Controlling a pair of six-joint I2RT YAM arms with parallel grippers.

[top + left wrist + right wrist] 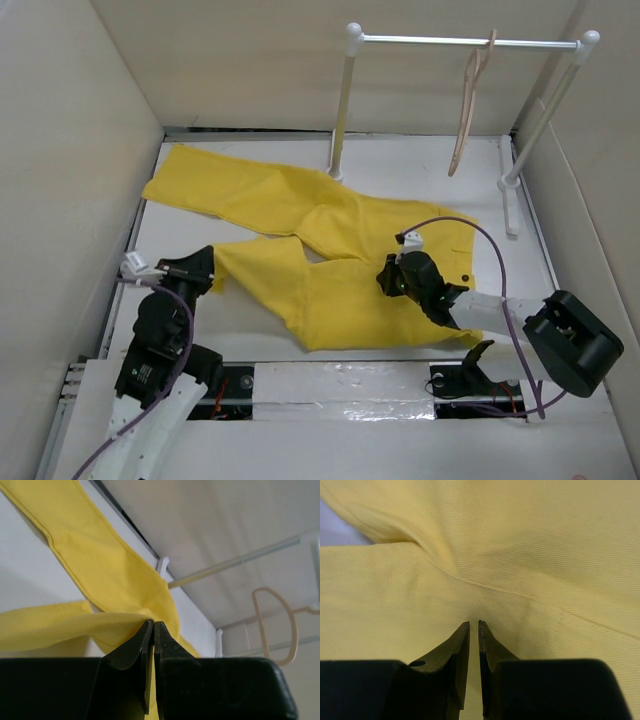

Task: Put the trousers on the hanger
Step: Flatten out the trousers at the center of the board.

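The yellow trousers (330,235) lie spread on the white table, waistband to the right, one leg running to the far left and one folded toward the near left. My left gripper (208,272) is shut on the hem end of the near leg; the left wrist view shows the cloth (75,625) pinched between its tips (153,623) and lifted high. My right gripper (390,280) is down on the seat area, its jaws nearly closed. The beige hanger (468,100) hangs from the rail at the back right and also shows in the left wrist view (268,588).
A white rail (470,41) on two posts stands at the back right, its left post base next to the trousers. Beige box walls enclose the table on the left, back and right. A purple cable loops over the right arm (500,310).
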